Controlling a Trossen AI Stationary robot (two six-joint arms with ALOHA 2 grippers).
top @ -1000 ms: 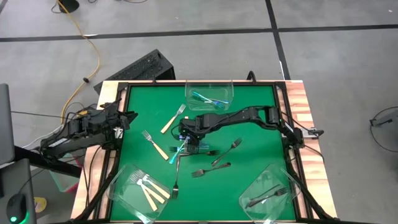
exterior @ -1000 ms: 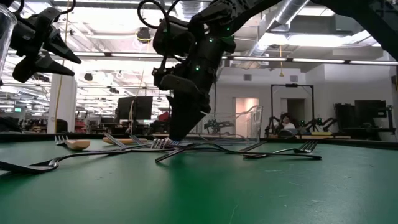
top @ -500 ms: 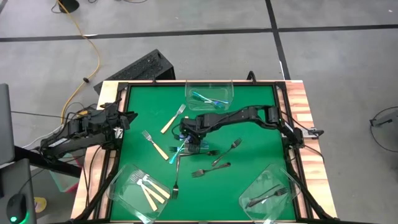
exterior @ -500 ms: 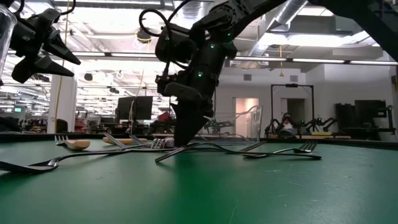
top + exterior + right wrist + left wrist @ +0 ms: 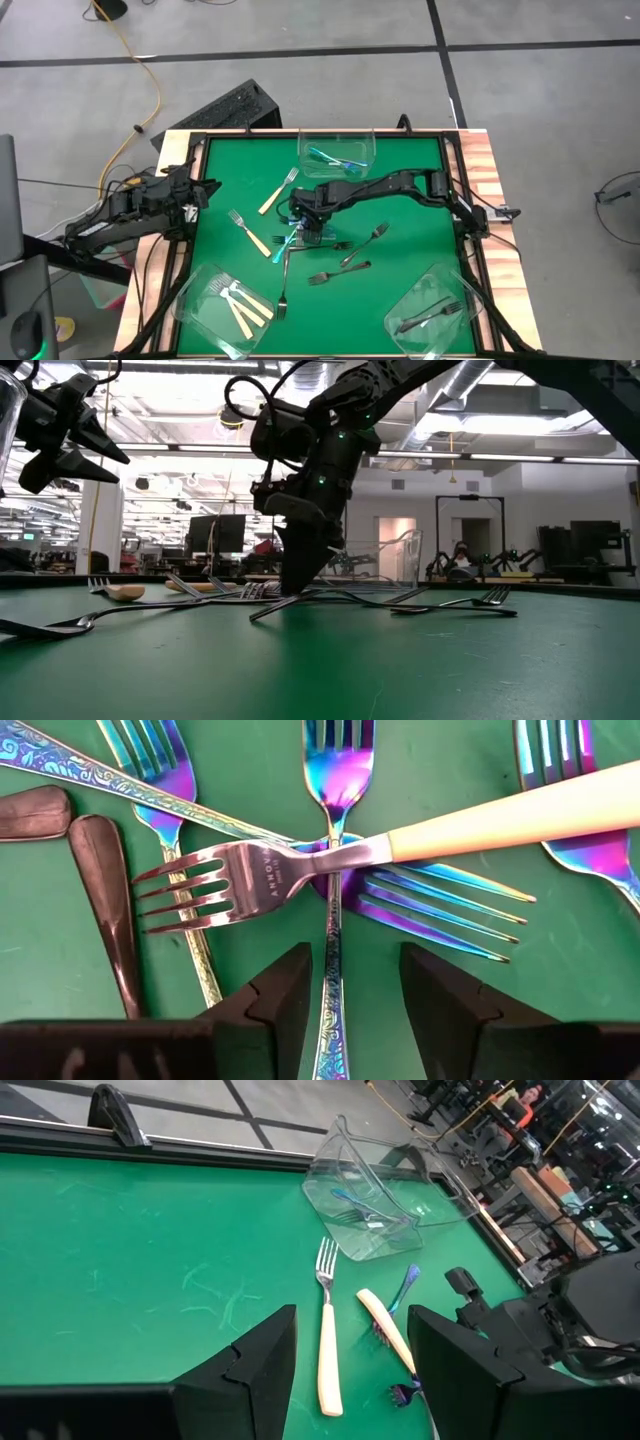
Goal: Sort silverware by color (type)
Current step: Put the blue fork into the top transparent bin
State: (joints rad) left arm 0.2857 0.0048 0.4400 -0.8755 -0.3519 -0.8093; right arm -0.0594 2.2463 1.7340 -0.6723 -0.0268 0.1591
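Loose silverware lies mid-table. My right gripper (image 5: 355, 975) points down over the heap (image 5: 303, 232), open. Its fingers stand on either side of the handle of a rainbow-blue fork (image 5: 338, 780), apart from it. A cream-handled fork (image 5: 500, 815) lies across that fork, its metal head (image 5: 225, 875) on top. Two dark fork handles (image 5: 105, 880) lie beside them. More cream forks (image 5: 278, 190) (image 5: 247, 232) and dark forks (image 5: 340, 272) are spread around. My left gripper (image 5: 350, 1380) waits open, raised over the table's left edge (image 5: 192, 190).
Three clear tubs stand on the green mat. One at the far middle (image 5: 340, 150) has blue forks. One at the near left (image 5: 200, 300) has cream forks, and one at the near right (image 5: 450, 300) has dark forks. A raised black frame (image 5: 200, 145) rims the table.
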